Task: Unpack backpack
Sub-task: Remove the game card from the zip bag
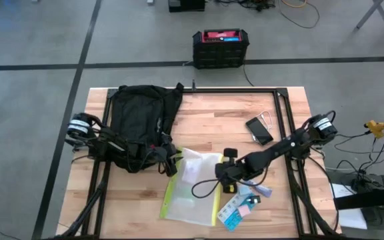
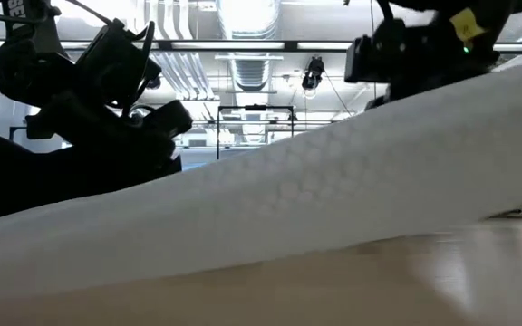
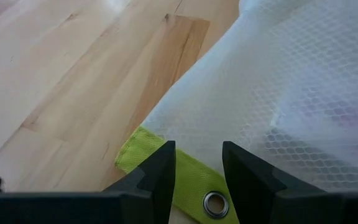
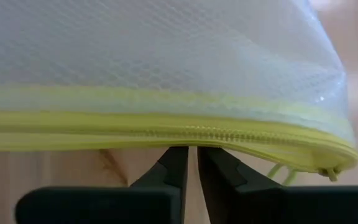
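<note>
The mesh pouch [image 1: 192, 187] lies lengthwise between both arms, the narrowly parted right pincer [image 1: 223, 175] at its zip edge, the narrowly parted left pincer [image 1: 170, 162] at its corner beside the backpack [image 1: 139, 123].

We see our left gripper [image 3: 197, 177], fingers apart, above the translucent white mesh pouch [image 3: 291, 93] with lime-green edge on the light wooden table [image 3: 73, 81].

Overhead, table-level, two wrists — close.
</note>
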Robot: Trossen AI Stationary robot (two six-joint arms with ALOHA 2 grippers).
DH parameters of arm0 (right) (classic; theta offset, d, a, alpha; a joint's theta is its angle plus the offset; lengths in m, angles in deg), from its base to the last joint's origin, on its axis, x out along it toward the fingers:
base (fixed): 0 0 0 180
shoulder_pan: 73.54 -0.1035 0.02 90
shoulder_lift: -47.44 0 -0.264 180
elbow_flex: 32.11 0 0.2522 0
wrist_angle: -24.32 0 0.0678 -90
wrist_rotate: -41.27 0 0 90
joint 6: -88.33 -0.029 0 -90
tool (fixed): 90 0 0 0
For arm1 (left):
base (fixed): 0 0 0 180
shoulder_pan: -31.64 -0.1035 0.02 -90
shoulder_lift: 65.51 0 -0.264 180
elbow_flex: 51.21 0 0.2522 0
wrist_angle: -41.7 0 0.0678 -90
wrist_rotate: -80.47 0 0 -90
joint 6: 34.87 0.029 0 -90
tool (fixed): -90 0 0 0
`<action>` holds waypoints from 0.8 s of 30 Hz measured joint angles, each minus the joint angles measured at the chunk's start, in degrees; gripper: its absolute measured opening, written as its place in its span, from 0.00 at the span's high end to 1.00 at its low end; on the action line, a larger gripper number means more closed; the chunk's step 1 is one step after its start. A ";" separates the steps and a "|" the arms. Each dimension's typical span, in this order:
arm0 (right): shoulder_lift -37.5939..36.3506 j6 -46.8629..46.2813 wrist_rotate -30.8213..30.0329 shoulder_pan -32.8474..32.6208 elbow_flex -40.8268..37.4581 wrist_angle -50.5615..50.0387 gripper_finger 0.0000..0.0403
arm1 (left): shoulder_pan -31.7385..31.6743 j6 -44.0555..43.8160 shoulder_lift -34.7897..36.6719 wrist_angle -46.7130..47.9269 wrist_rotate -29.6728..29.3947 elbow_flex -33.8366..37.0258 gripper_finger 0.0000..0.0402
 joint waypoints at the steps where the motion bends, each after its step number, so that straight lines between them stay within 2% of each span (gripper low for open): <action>1: 0.00 0.05 0.94 -0.07 0.43 0.00 0.97 | 0.02 0.27 0.02 0.05 -0.01 0.00 0.71; 5: -0.02 0.69 6.71 -0.15 1.59 -1.30 0.99 | 0.04 0.58 0.02 0.13 -0.04 0.00 0.71; 8: -0.02 0.71 8.69 -0.13 2.23 -3.11 0.99 | 0.04 0.38 0.02 -0.34 0.00 0.02 0.71; 16: -0.02 0.21 11.12 -0.26 3.46 -3.31 0.84 | 0.03 -0.01 0.85 0.36 1.23 -1.83 0.71; 21: -0.02 2.83 10.87 -0.18 3.54 -2.00 0.74 | 0.05 1.83 7.42 5.04 1.23 -4.27 0.71; 24: 0.42 4.89 9.96 -0.13 3.39 4.43 0.70 | 0.82 2.14 13.17 9.72 1.27 -6.60 0.71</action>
